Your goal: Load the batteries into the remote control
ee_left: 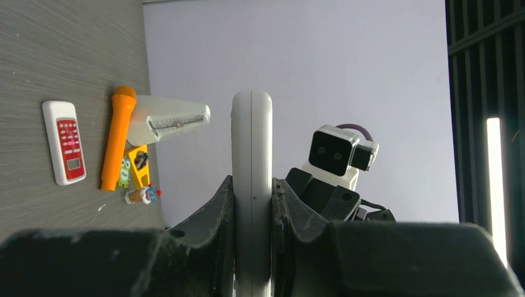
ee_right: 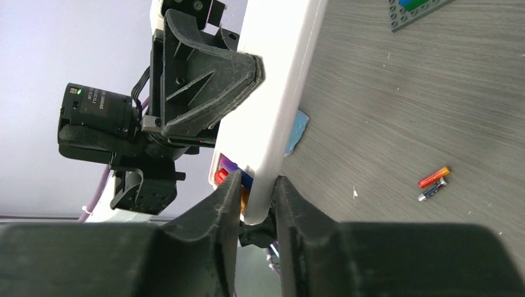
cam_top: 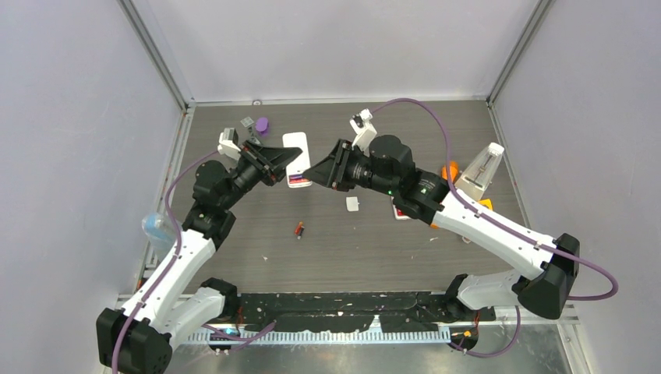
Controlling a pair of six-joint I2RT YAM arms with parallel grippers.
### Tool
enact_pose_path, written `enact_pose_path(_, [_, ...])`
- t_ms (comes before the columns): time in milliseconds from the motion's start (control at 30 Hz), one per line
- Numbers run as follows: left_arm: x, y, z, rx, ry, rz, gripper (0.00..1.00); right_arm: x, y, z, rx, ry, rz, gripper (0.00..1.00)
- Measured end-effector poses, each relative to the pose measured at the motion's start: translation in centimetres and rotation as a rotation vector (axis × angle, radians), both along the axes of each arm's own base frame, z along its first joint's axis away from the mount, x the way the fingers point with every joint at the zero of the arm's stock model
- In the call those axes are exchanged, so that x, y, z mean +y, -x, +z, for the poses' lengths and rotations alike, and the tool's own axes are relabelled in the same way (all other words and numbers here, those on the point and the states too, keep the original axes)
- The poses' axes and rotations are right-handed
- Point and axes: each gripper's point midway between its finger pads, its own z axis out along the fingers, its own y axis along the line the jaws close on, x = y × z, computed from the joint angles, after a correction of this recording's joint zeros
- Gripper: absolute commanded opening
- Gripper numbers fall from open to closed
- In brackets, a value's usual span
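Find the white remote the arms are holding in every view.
Top external: white remote just back of centre.
Left wrist: remote edge-on, upright at centre.
Right wrist: remote slanting down from top centre.
Shared landmark: left gripper clamped on it.

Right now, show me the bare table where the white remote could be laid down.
Widest free patch: the table between the loose batteries, the small white cover and the near edge. A smaller one lies along the far edge, right of the held white remote. Crowded: the far-left corner around the purple piece, and the right side by the metronome.
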Motion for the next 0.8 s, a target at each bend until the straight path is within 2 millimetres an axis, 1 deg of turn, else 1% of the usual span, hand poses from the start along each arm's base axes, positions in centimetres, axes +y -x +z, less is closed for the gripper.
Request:
enact_pose_path(33, [0.0,0.0,0.1,-0.004,0.003,-0.001,0.00,0.0,0.1,0.1,0.003,0.001,0.000,0.16])
enact_pose_path(67, [0.0,0.0,0.2,-0.007,0.005,0.000,0.00,0.0,0.1,0.1,0.004,0.001,0.000,0.09])
enact_pose_path(133, [0.1,0.0,0.4,-0.013,0.008,0.004,0.00,-0.1,0.1,0.1,0.018,-0.002,-0.004,0.06])
enact_pose_path(200, [0.1,-0.1,0.5,-0.018,0.008,0.007,0.00,-0.1,0.0,0.1,0.027,-0.005,-0.011,0.05])
enact_pose_path(267, [0.1,-0.1,0.5,-0.020,0.009,0.007,0.00,-0.1,0.0,0.2,0.029,-0.006,-0.013,0.19])
enact_pose_path(300, [0.1,-0.1,0.5,-0.022,0.009,0.007,0.00,-0.1,0.0,0.2,0.029,-0.006,-0.013,0.34])
enact_pose_path(333, [0.1,-0.1,0.6,-0.023,0.010,0.007,0.00,-0.1,0.0,0.2,0.030,-0.006,-0.013,0.42])
enact_pose_path(367, [0.1,-0.1,0.6,-0.023,0.011,0.006,0.00,-0.1,0.0,0.4,0.028,-0.008,-0.012,0.60])
enact_pose_path(400, [0.1,-0.1,0.6,-0.022,0.011,0.006,0.00,-0.1,0.0,0.5,0.024,-0.007,-0.012,0.67])
enact_pose_path(433, [0.1,-0.1,0.6,-0.022,0.011,0.006,0.00,-0.1,0.0,0.5,0.024,-0.005,-0.012,0.77])
enact_pose_path(500, [0.1,0.0,0.6,-0.024,0.011,0.006,0.00,-0.2,0.0,0.3,0.027,0.003,-0.017,0.87])
enact_pose_path(567, [0.1,-0.1,0.6,-0.026,0.008,0.007,0.00,-0.3,-0.1,0.1,0.017,0.016,-0.021,0.91])
enact_pose_path(633, [0.1,-0.1,0.4,-0.031,-0.003,0.009,0.00,-0.6,-0.4,0.0,-0.005,0.040,-0.030,0.93])
enact_pose_path(733, [0.2,-0.1,-0.3,-0.026,-0.046,0.021,0.00,-1.0,-0.5,0.1,-0.041,0.103,-0.039,0.94])
enact_pose_path(800, [0.4,-0.2,-0.9,-0.022,-0.088,0.034,0.00,-0.8,-0.9,0.8,-0.084,0.150,-0.052,0.94])
